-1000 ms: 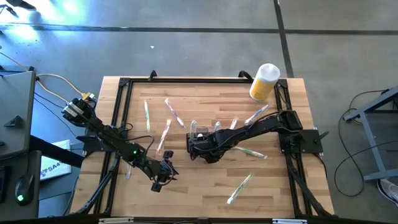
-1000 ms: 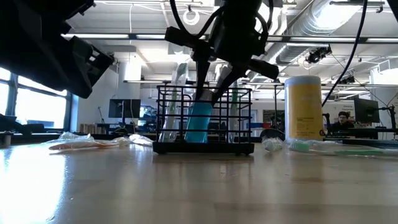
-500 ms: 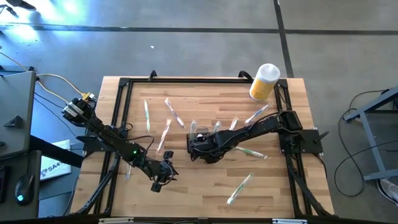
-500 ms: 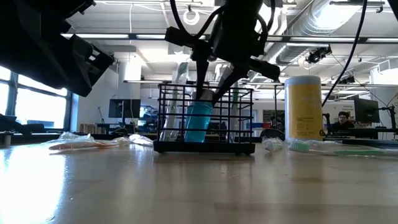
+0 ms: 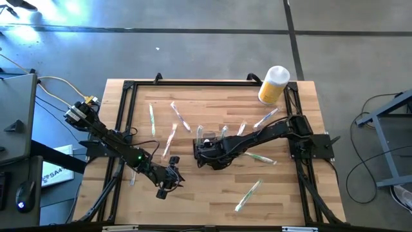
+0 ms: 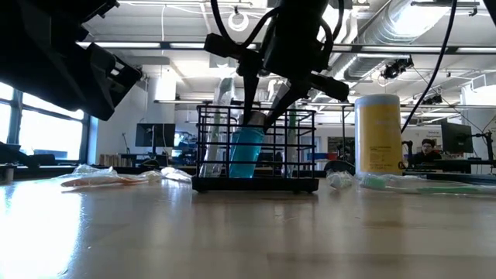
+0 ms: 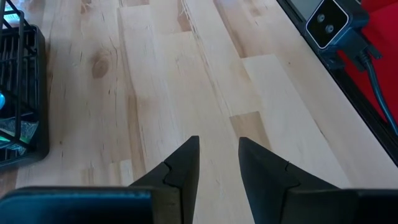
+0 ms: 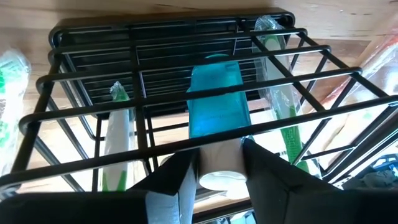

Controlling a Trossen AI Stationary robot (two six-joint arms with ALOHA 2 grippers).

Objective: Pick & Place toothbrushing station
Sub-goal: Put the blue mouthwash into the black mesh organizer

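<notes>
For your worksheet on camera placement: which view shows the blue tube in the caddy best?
The right wrist view: the blue tube fills the frame inside the caddy, white cap between the right gripper fingers. Low view shows it behind bars; high view hides it; left wrist only a sliver.

Pale wooden worktop [image 5: 212, 193] in butcher-block strips, smooth, with a soft sheen under the ceiling lights. Black wire toothbrushing station [image 8: 168, 93], thin metal rods, satin coated. Inside, glossy turquoise plastic tube [image 8: 214, 106] with a white cap. Clear crinkly plastic wrappers round the toothbrushes [image 5: 248, 194], shiny. Yellow canister [image 6: 378, 133], smooth plastic with a white lid. Matt black plastic fingers on right gripper [image 8: 219, 177] and left gripper [image 7: 219, 163].
</notes>
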